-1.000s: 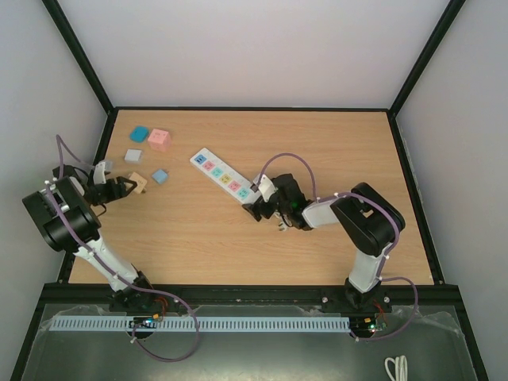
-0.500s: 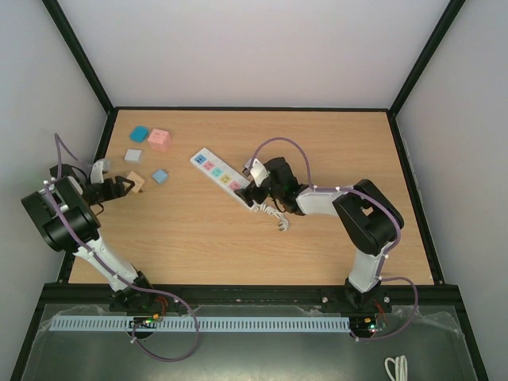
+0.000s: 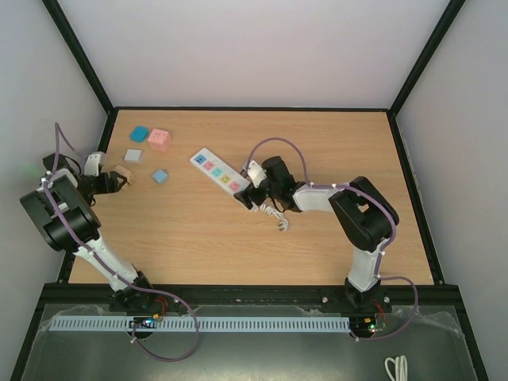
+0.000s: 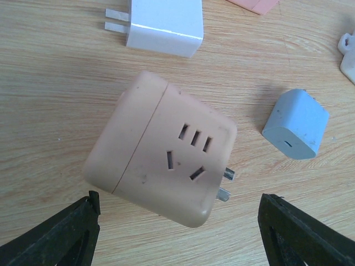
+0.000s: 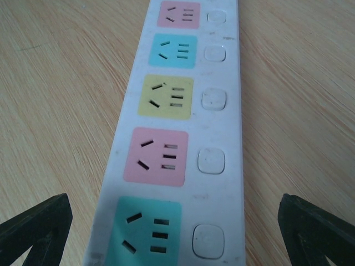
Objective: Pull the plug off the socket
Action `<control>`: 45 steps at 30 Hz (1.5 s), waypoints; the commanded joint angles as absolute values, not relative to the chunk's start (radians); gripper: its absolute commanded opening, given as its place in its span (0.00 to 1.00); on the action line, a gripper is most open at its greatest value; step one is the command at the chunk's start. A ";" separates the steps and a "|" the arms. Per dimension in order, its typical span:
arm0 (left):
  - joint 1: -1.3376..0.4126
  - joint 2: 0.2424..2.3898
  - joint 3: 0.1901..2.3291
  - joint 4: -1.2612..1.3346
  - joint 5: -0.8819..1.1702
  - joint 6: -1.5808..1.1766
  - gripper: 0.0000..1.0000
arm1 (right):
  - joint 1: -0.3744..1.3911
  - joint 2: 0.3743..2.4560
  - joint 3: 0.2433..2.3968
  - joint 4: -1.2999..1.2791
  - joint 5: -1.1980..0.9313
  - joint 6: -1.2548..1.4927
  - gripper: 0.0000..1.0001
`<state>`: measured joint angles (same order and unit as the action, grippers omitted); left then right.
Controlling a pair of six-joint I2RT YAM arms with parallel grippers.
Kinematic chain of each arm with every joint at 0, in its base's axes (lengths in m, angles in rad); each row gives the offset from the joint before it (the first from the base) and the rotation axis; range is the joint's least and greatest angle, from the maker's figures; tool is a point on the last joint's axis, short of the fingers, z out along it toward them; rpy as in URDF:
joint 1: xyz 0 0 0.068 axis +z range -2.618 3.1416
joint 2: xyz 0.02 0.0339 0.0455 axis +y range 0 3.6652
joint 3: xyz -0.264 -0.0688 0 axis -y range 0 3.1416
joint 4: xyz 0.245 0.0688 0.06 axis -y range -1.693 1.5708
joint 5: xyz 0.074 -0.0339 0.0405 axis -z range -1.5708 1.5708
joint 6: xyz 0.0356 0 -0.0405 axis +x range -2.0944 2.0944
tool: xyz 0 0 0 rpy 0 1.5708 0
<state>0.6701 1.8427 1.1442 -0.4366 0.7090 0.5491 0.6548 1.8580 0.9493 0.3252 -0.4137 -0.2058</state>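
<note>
A tan cube plug [image 4: 161, 149] lies loose on the wood with its two metal prongs [image 4: 224, 183] bare. In the left wrist view my left gripper [image 4: 177, 238] is open, and the plug sits just beyond its fingertips, not between them. From above, this plug [image 3: 123, 173] is at the far left by the left gripper [image 3: 109, 181]. The socket [image 3: 218, 171], a long white strip with pastel outlets, lies mid-table. My right gripper [image 5: 177, 233] is open and straddles the near end of the socket [image 5: 183, 138]. Every outlet I see is bare.
Near the tan plug lie a white plug [image 4: 163, 22] and a small blue charger [image 4: 297, 124]. A pink cube [image 3: 159, 140] and a blue square [image 3: 140, 132] sit at the back left. The socket's coiled white cord [image 3: 278, 216] lies beside the right gripper.
The right gripper has moved left and away from its base, onto the socket's near end. The left gripper and the tan plug now sit further left.
</note>
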 commanded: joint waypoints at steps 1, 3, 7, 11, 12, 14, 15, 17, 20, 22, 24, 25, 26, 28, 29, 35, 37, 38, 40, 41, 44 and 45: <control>0.649 1.865 1.187 -0.457 0.680 0.588 0.80 | 0.660 1.877 0.995 0.290 -0.423 -0.212 1.00; 0.646 1.884 1.212 -0.474 0.680 0.587 0.78 | 0.662 1.879 1.000 0.288 -0.423 -0.213 1.00; 0.645 1.889 1.229 -0.489 0.692 0.578 0.77 | 0.677 1.900 1.035 0.284 -0.385 -0.204 0.99; 0.637 1.833 1.214 -0.453 0.670 0.563 0.90 | 0.702 1.940 1.099 0.237 -0.346 -0.197 0.98; 0.637 1.809 1.203 -0.439 0.662 0.559 0.98 | 0.709 1.953 1.114 0.222 -0.336 -0.200 0.98; 0.636 1.761 1.182 -0.408 0.644 0.552 1.00 | 0.719 1.975 1.142 0.195 -0.315 -0.211 0.98; 0.635 1.741 1.175 -0.399 0.636 0.550 0.99 | 0.724 1.988 1.156 0.177 -0.305 -0.217 0.98; 0.634 1.698 1.173 -0.389 0.625 0.548 1.00 | 0.731 2.017 1.196 0.129 -0.285 -0.226 0.97; 0.631 1.624 1.176 -0.377 0.610 0.538 1.00 | 0.733 2.055 1.259 0.063 -0.262 -0.233 0.95; 0.628 1.579 1.173 -0.366 0.610 0.526 1.00 | 0.733 2.072 1.284 0.025 -0.249 -0.238 0.93; 0.619 1.540 1.176 -0.363 0.620 0.516 1.00 | 0.733 2.082 1.296 -0.004 -0.236 -0.248 0.90; 0.605 1.522 1.176 -0.360 0.628 0.507 1.00 | 0.731 2.086 1.299 -0.019 -0.228 -0.251 0.88; 0.590 1.507 1.177 -0.356 0.629 0.496 1.00 | 0.730 2.091 1.301 -0.031 -0.222 -0.255 0.86; 0.550 1.477 1.182 -0.347 0.622 0.469 1.00 | 0.725 2.097 1.305 -0.055 -0.208 -0.261 0.81; 0.526 1.463 1.185 -0.346 0.621 0.462 1.00 | 0.718 2.101 1.309 -0.075 -0.203 -0.262 0.78; 0.352 1.423 1.188 -0.303 0.469 0.411 1.00 | 0.639 2.079 1.296 -0.148 -0.207 -0.236 0.66; 0.312 1.422 1.190 -0.297 0.453 0.401 1.00 | 0.598 2.047 1.265 -0.158 -0.215 -0.233 0.64; 0.297 1.423 1.190 -0.292 0.449 0.393 1.00 | 0.577 2.029 1.249 -0.162 -0.212 -0.233 0.63; 0.276 1.424 1.192 -0.280 0.445 0.377 1.00 | 0.537 1.998 1.227 -0.193 -0.223 -0.239 0.63; 0.267 1.426 1.192 -0.275 0.446 0.369 1.00 | 0.519 1.981 1.213 -0.200 -0.217 -0.246 0.63; 0.240 1.444 1.204 -0.268 0.440 0.354 1.00 | 0.461 1.950 1.184 -0.240 -0.197 -0.259 0.63; 0.233 1.452 1.209 -0.267 0.439 0.349 1.00 | 0.428 1.943 1.176 -0.255 -0.198 -0.255 0.63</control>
<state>0.2569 1.4456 1.1770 -0.2962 0.4641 0.3897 0.5049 1.9736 1.2331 -0.0704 -0.2314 -0.2623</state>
